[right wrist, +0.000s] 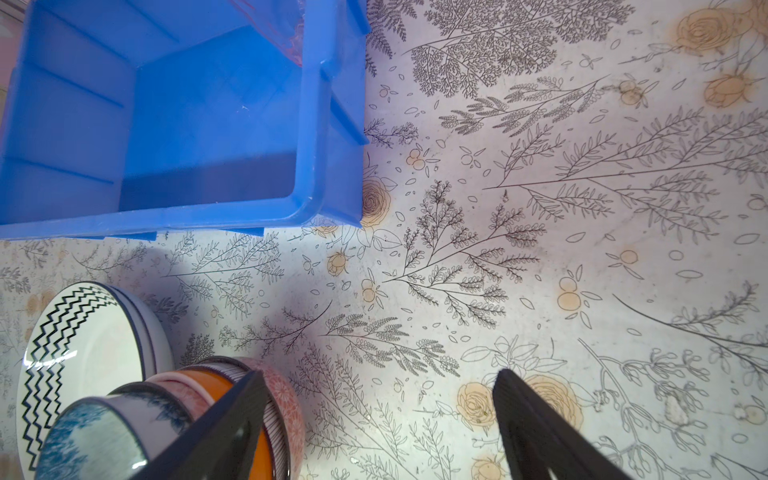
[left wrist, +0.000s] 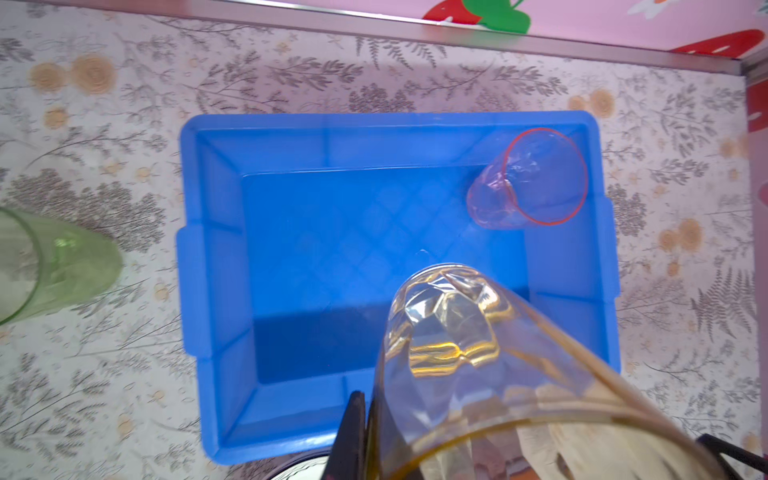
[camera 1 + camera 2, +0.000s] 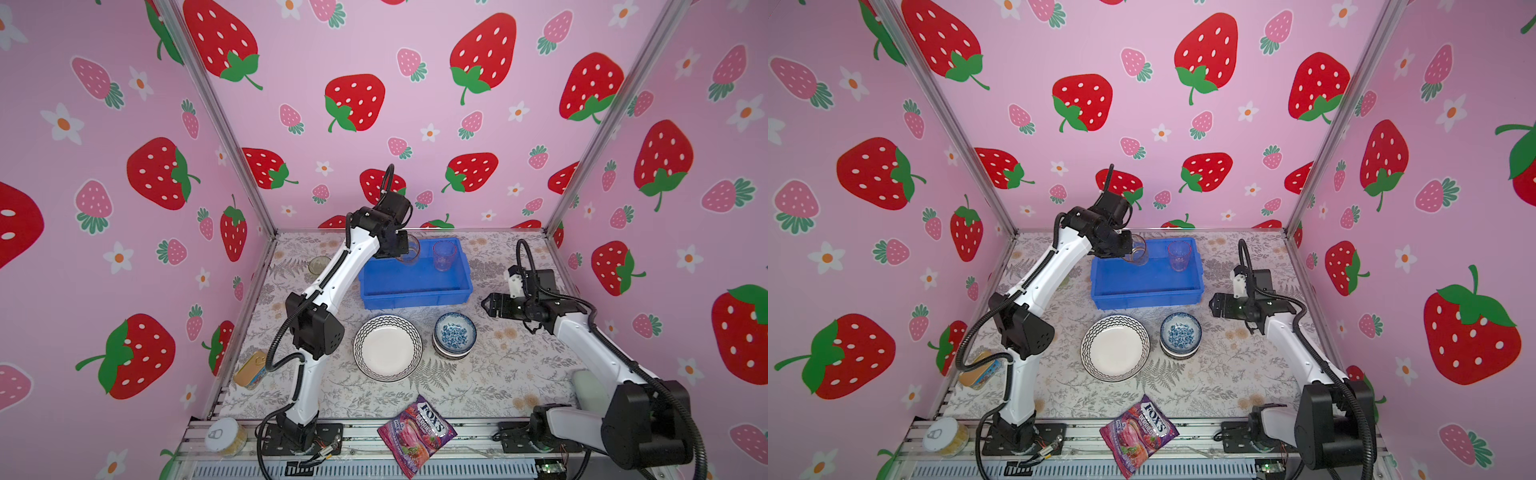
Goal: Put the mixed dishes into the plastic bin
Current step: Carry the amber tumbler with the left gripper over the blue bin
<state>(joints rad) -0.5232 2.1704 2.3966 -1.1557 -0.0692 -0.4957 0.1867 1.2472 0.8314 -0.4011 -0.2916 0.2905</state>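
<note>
The flowered bench [image 3: 498, 374] carries a blue bin [image 3: 415, 300] under the left jaws, a green glass [image 2: 58, 266] off to their side, stacked bowls [image 3: 455, 334] near the right jaws (open), and a plate [image 3: 387, 348] just past those.

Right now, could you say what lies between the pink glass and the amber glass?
Only bare floor of the blue bin, per the left wrist view.

Candy bag [image 3: 417, 434], lidded jar [image 3: 224, 435], tin [image 3: 251, 370]
</note>
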